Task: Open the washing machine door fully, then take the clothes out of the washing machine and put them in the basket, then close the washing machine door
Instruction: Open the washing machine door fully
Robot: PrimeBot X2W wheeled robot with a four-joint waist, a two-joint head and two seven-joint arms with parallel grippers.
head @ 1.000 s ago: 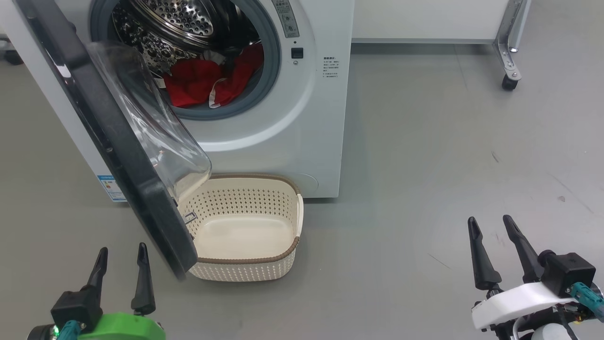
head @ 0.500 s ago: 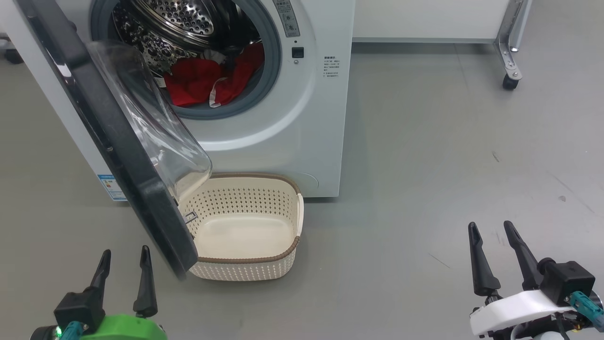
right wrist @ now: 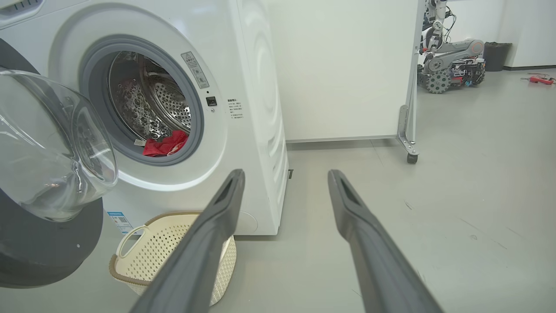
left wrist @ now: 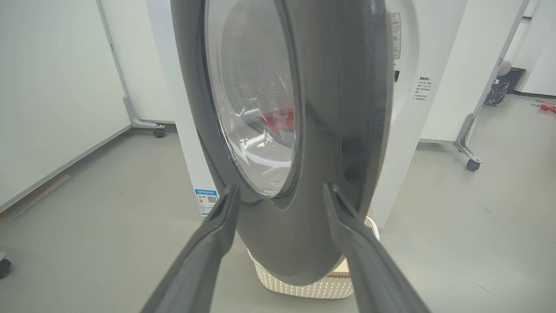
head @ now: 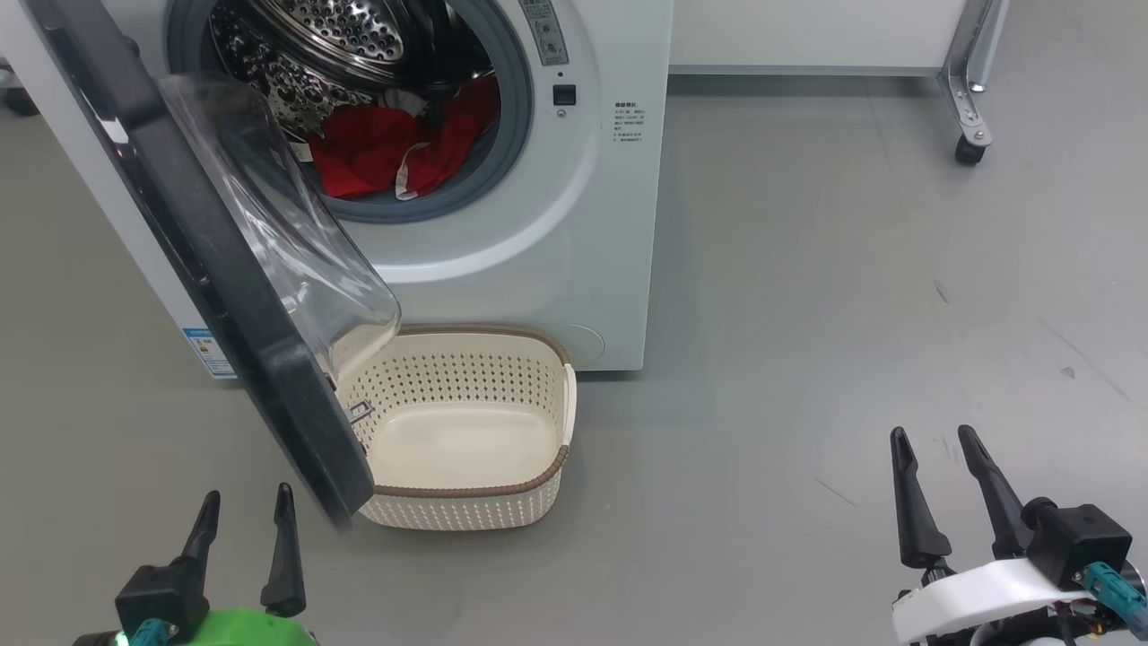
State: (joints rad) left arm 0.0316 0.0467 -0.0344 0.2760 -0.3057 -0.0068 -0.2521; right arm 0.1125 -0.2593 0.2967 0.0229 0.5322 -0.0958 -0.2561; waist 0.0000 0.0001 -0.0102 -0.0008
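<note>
Head view: washing machine door (head: 229,305) is standing open over the basket (head: 466,492); clothes (head: 368,157) are lying inside the washing machine (head: 574,251); left jaws and right jaws are hanging wide apart, gripping nothing.

The white front-loading washing machine (head: 583,224) stands with its washing machine door (head: 278,386) swung out on the left-hand hinge, glossy black rim seen nearly edge-on and clear glass bowl (head: 287,242) bulging toward the opening. Red clothes (head: 377,157) with white trim lie crumpled low in the perforated steel drum (head: 332,36) (against the grey seal). The cream perforated basket (head: 466,490), brown-rimmed and bare inside, sits on the floor just before the machine, its left end under the door.
</note>
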